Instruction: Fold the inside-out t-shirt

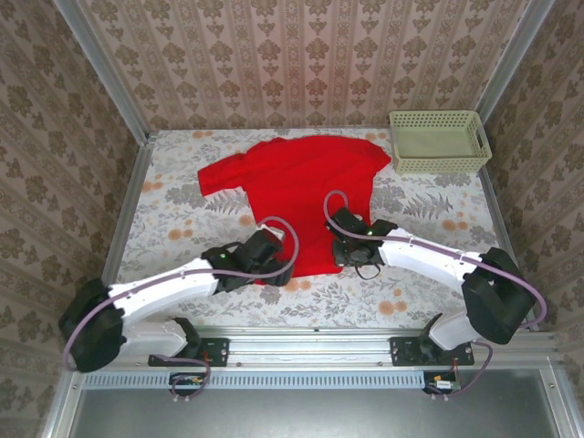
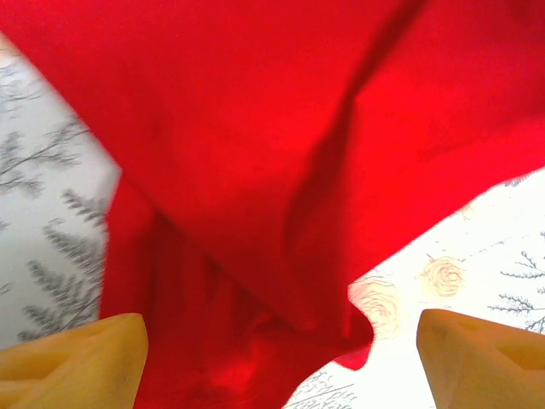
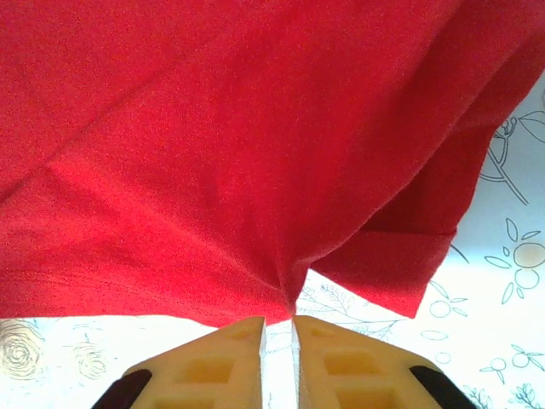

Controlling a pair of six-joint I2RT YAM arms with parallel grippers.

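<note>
The inside-out t-shirt [image 1: 301,187] lies spread on the flowered table [image 1: 173,228], collar toward the far wall, plain bright red. My left gripper [image 1: 265,254] sits at the shirt's near-left hem. In the left wrist view my left gripper [image 2: 281,345] is open, its yellow fingers [image 2: 81,362] wide apart, with rumpled red cloth [image 2: 255,170] lying loose between and ahead of them. My right gripper [image 1: 343,239] is at the near-right hem. In the right wrist view my right gripper [image 3: 279,322] is nearly closed, and the shirt's hem [image 3: 213,213] puckers into its tips.
A pale green slatted basket [image 1: 440,141] stands at the table's far right corner. Patterned walls close in the back and both sides. A metal rail [image 1: 301,351] with the arm bases runs along the near edge.
</note>
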